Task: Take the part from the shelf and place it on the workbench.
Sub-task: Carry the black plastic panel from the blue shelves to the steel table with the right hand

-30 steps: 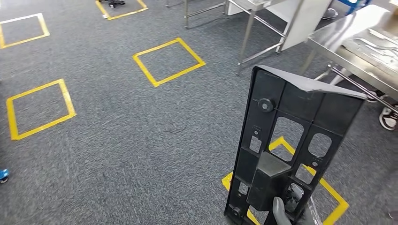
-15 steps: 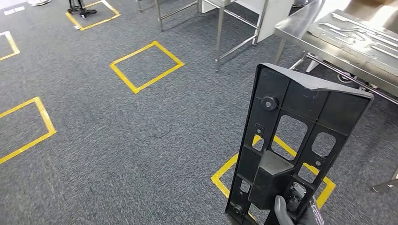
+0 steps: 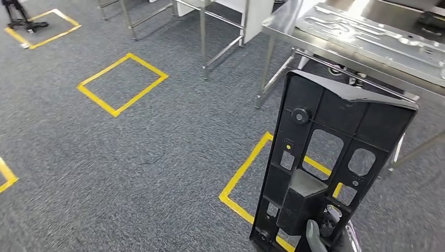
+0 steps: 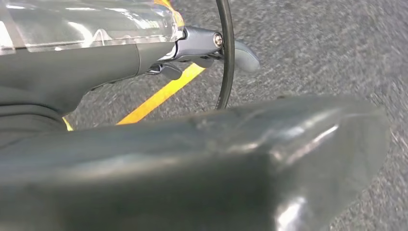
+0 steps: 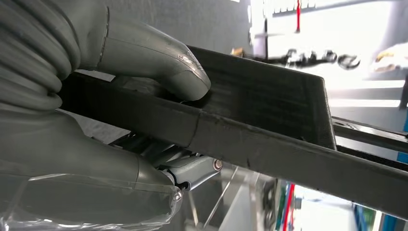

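Observation:
The part (image 3: 336, 113) is a tall black plastic panel with several cut-outs, standing upright at the lower right of the head view. My right hand (image 3: 315, 239) grips its bottom edge from below. In the right wrist view the thumb (image 5: 154, 53) presses on the part's (image 5: 269, 110) flat face, with the fingers wrapped under the rim. The steel workbench (image 3: 367, 47) lies just beyond the part's top edge, carrying flat metal sheets. My left hand (image 4: 144, 144) hangs over the carpet with nothing in it, its fingers (image 4: 235, 53) stretched out.
Grey carpet carries yellow tape squares (image 3: 122, 83), one of them under the part (image 3: 246, 168). Steel table legs (image 3: 203, 42) and a white panel (image 3: 257, 16) stand at the back. A black tripod base (image 3: 18, 16) sits at the far left.
The whole view has swung: the camera moved, and the workbench now sits closer and fuller at the upper right. The part stays in my right hand the same way.

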Controlling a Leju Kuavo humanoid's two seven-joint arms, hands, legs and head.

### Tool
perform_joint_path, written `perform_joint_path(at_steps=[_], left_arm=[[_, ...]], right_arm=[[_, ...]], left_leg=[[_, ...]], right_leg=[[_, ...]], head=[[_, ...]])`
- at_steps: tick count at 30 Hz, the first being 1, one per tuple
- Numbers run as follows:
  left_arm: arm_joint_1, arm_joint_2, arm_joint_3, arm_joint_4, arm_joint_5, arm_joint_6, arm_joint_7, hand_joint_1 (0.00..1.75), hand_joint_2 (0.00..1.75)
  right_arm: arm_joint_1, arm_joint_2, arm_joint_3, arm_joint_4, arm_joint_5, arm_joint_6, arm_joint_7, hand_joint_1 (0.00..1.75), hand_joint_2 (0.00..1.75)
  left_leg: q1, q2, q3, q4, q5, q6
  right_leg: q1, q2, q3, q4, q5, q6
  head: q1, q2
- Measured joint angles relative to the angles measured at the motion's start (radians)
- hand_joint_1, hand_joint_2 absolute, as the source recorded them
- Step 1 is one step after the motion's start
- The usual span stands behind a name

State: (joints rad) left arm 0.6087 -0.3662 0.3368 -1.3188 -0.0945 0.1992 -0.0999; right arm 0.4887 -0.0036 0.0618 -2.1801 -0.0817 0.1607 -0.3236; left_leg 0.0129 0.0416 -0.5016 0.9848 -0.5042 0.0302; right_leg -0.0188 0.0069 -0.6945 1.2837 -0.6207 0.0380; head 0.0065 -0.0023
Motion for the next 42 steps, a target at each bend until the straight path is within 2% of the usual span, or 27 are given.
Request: perform_joint_path(at_steps=[1, 2, 4, 6, 8, 9, 11, 13, 14, 15, 16, 18, 20, 21, 22, 23, 24, 26, 28, 30, 31, 32, 34, 35, 37, 40, 42], left_arm=[[0.0, 0.0, 0.0, 0.0, -0.002, -0.001, -0.001, 0.0, 0.0], [-0.001, 0.0, 0.0, 0.0, -0.004, -0.004, -0.002, 0.0, 0.0], [-0.002, 0.0, 0.001, 0.0, -0.01, -0.011, -0.004, 0.0, 0.0], [-0.003, 0.0, 0.003, 0.0, -0.013, -0.016, -0.008, 0.0, 0.0], [-0.006, 0.0, 0.005, 0.0, -0.018, -0.02, -0.012, 0.0, 0.0], [-0.008, 0.0, 0.005, 0.0, -0.021, -0.021, -0.014, 0.0, 0.0], [-0.009, 0.001, 0.007, 0.0, -0.025, -0.025, -0.018, 0.0, 0.0], [-0.006, 0.001, 0.009, 0.0, -0.028, -0.028, -0.02, 0.0, 0.0], [-0.006, 0.001, 0.009, 0.0, -0.029, -0.029, -0.02, 0.0, 0.0], [-0.005, 0.001, 0.009, 0.0, -0.029, -0.03, -0.02, 0.0, 0.0], [-0.004, 0.001, 0.009, 0.0, -0.03, -0.031, -0.02, 0.0, 0.0], [-0.003, 0.001, 0.009, 0.0, -0.036, -0.032, -0.02, 0.0, 0.0], [-0.001, 0.001, 0.01, -0.001, -0.042, -0.034, -0.021, 0.0, 0.0], [0.0, 0.001, 0.01, -0.001, -0.044, -0.035, -0.022, 0.0, 0.0], [0.001, 0.002, 0.01, -0.002, -0.045, -0.035, -0.023, 0.0, 0.0], [0.001, 0.002, 0.011, -0.004, -0.045, -0.035, -0.024, 0.0, 0.0], [0.001, 0.002, 0.011, -0.005, -0.045, -0.035, -0.025, 0.0, 0.0], [0.001, 0.002, 0.011, -0.008, -0.045, -0.036, -0.027, 0.0, 0.0], [0.002, 0.002, 0.011, -0.008, -0.047, -0.036, -0.03, 0.0, 0.0], [0.002, 0.002, 0.012, -0.008, -0.05, -0.036, -0.034, 0.0, 0.0], [0.002, 0.002, 0.013, -0.008, -0.05, -0.036, -0.038, 0.0, 0.0], [0.001, 0.002, 0.014, -0.008, -0.05, -0.036, -0.043, 0.0, 0.0], [0.0, 0.002, 0.014, -0.008, -0.047, -0.036, -0.052, 0.0, 0.0], [0.0, 0.002, 0.014, -0.008, -0.044, -0.035, -0.055, 0.0, 0.0], [0.0, 0.002, 0.014, -0.009, -0.041, -0.034, -0.057, 0.0, 0.0], [-0.001, 0.002, 0.013, -0.014, -0.044, -0.031, -0.057, 0.0, 0.0], [0.001, 0.002, 0.012, -0.017, -0.048, -0.03, -0.056, 0.0, 0.0]], right_arm=[[0.001, 0.0, 0.0, 0.0, 0.0, -0.001, 0.001, 1.75, 1.75], [0.001, 0.0, 0.0, 0.0, 0.001, -0.002, 0.001, 1.75, 1.75], [0.001, -0.002, 0.0, 0.0, 0.002, -0.003, 0.002, 1.75, 1.75], [0.001, -0.003, 0.001, 0.0, 0.002, -0.005, 0.002, 1.75, 1.75], [0.003, -0.005, 0.003, -0.001, 0.002, -0.011, 0.002, 1.75, 1.75], [0.005, -0.006, 0.004, -0.001, 0.002, -0.015, 0.001, 1.75, 1.75], [0.004, -0.009, 0.008, -0.002, 0.002, -0.021, 0.0, 1.75, 1.75], [0.002, -0.01, 0.013, -0.003, 0.002, -0.023, 0.0, 1.75, 1.75], [0.002, -0.01, 0.015, -0.003, 0.002, -0.023, 0.0, 1.75, 1.75], [0.002, -0.01, 0.017, -0.003, 0.002, -0.023, 0.0, 1.75, 1.75], [0.002, -0.011, 0.019, -0.003, 0.002, -0.024, 0.001, 1.75, 1.75], [0.002, -0.013, 0.024, -0.003, 0.002, -0.025, 0.001, 1.75, 1.75], [0.001, -0.015, 0.028, -0.003, 0.002, -0.028, 0.002, 1.75, 1.75], [0.001, -0.016, 0.029, -0.003, 0.002, -0.03, 0.002, 1.75, 1.75], [0.001, -0.017, 0.03, -0.003, 0.002, -0.031, 0.002, 1.75, 1.75], [0.001, -0.018, 0.031, -0.003, 0.002, -0.032, 0.002, 1.75, 1.75], [0.003, -0.019, 0.032, -0.004, 0.002, -0.033, 0.003, 1.75, 1.75], [0.004, -0.023, 0.033, -0.005, 0.002, -0.034, 0.004, 1.75, 1.75], [-0.001, -0.027, 0.036, -0.005, 0.004, -0.039, 0.008, 1.75, 1.75], [-0.002, -0.031, 0.041, -0.005, 0.013, -0.052, 0.015, 1.75, 1.75], [-0.002, -0.033, 0.045, -0.005, 0.021, -0.061, 0.019, 1.75, 1.75], [-0.001, -0.036, 0.048, -0.005, 0.028, -0.069, 0.022, 1.75, 1.75], [-0.001, -0.041, 0.054, -0.005, 0.036, -0.083, 0.025, 1.75, 1.75], [-0.001, -0.044, 0.057, -0.005, 0.038, -0.087, 0.026, 1.75, 1.75], [-0.002, -0.049, 0.063, -0.006, 0.043, -0.092, 0.026, 1.75, 1.75], [-0.001, -0.054, 0.074, -0.007, 0.048, -0.096, 0.029, 1.75, 1.75], [-0.003, -0.057, 0.083, -0.008, 0.052, -0.103, 0.031, 1.75, 1.75]], left_leg=[[0.0, 0.014, 0.001, 0.001, -0.003, -0.002], [0.0, 0.027, 0.004, 0.001, -0.006, -0.004], [-0.002, 0.05, 0.014, 0.004, -0.015, -0.013], [-0.006, 0.067, 0.023, 0.005, -0.022, -0.025], [-0.007, 0.084, 0.033, 0.002, -0.025, -0.036], [-0.005, 0.08, 0.037, 0.005, -0.031, -0.042], [-0.001, 0.033, 0.018, 0.058, -0.07, -0.052], [0.001, -0.021, -0.044, 0.19, -0.138, -0.056], [0.001, -0.03, -0.077, 0.257, -0.162, -0.056], [0.001, -0.033, -0.1, 0.297, -0.168, -0.056], [0.001, -0.034, -0.105, 0.299, -0.151, -0.054], [0.001, -0.054, -0.065, 0.19, -0.072, -0.046], [0.002, -0.111, -0.018, 0.063, -0.016, -0.035], [0.002, -0.132, -0.008, 0.031, -0.008, -0.031], [0.0, -0.138, -0.006, 0.02, -0.011, -0.027], [-0.001, -0.126, -0.004, 0.016, -0.009, -0.023], [0.001, -0.112, -0.002, 0.011, -0.005, -0.018], [0.006, -0.081, 0.004, -0.002, 0.003, -0.005], [0.006, -0.05, 0.004, -0.008, 0.004, 0.002], [0.004, -0.024, 0.002, -0.007, 0.001, 0.001], [0.004, -0.015, 0.003, -0.007, -0.002, -0.001], [0.004, -0.008, 0.005, -0.006, -0.006, -0.003], [0.003, 0.002, 0.014, -0.006, -0.015, -0.01], [0.001, 0.005, 0.019, -0.005, -0.02, -0.014], [-0.001, 0.008, 0.027, -0.005, -0.029, -0.026], [0.001, 0.002, 0.038, 0.005, -0.042, -0.044], [0.003, -0.018, 0.001, 0.09, -0.076, -0.051]], right_leg=[[-0.002, -0.004, 0.008, -0.014, 0.018, 0.002], [-0.003, -0.013, 0.038, -0.066, 0.05, 0.002], [-0.002, -0.053, 0.116, -0.205, 0.108, -0.002], [0.004, -0.074, 0.152, -0.271, 0.125, -0.012], [0.007, -0.054, 0.148, -0.273, 0.125, -0.024], [0.006, -0.043, 0.148, -0.276, 0.128, -0.03], [0.001, -0.022, 0.15, -0.284, 0.133, -0.043], [0.0, -0.001, 0.148, -0.286, 0.135, -0.051], [0.002, 0.012, 0.148, -0.286, 0.135, -0.052], [0.003, 0.025, 0.149, -0.285, 0.135, -0.053], [0.005, 0.039, 0.15, -0.285, 0.135, -0.053], [0.006, 0.069, 0.154, -0.283, 0.134, -0.052], [0.007, 0.096, 0.151, -0.278, 0.133, -0.046], [0.006, 0.109, 0.146, -0.276, 0.134, -0.041], [0.004, 0.122, 0.141, -0.275, 0.136, -0.033], [0.002, 0.136, 0.136, -0.277, 0.139, -0.025], [0.0, 0.136, 0.132, -0.275, 0.14, -0.019], [0.003, 0.088, 0.112, -0.237, 0.113, -0.01], [0.004, 0.022, 0.057, -0.126, 0.048, -0.002], [0.0, 0.001, 0.005, -0.018, 0.005, 0.006], [-0.002, -0.002, 0.003, -0.01, 0.011, 0.009], [-0.005, -0.005, 0.024, -0.043, 0.036, 0.01], [-0.006, -0.016, 0.106, -0.181, 0.096, 0.007], [-0.004, -0.021, 0.142, -0.241, 0.112, 0.002], [0.002, -0.027, 0.172, -0.289, 0.11, -0.011], [0.002, -0.021, 0.186, -0.298, 0.102, -0.033], [-0.002, -0.018, 0.207, -0.307, 0.095, -0.049]], head=[[0.0, 0.0], [0.0, 0.0], [0.0, 0.0], [0.0, 0.0], [0.0, 0.0], [0.0, 0.0], [-0.001, 0.0], [-0.001, 0.0], [-0.001, 0.0], [-0.001, 0.0], [-0.001, 0.0], [-0.002, 0.0], [-0.001, 0.0], [-0.001, 0.0], [-0.001, 0.0], [-0.001, 0.0], [-0.001, 0.0], [0.001, 0.0], [0.004, 0.0], [0.004, 0.0], [0.004, 0.0], [0.004, 0.0], [0.004, 0.0], [0.004, 0.0], [0.003, 0.0], [0.003, 0.0], [0.003, 0.0]])
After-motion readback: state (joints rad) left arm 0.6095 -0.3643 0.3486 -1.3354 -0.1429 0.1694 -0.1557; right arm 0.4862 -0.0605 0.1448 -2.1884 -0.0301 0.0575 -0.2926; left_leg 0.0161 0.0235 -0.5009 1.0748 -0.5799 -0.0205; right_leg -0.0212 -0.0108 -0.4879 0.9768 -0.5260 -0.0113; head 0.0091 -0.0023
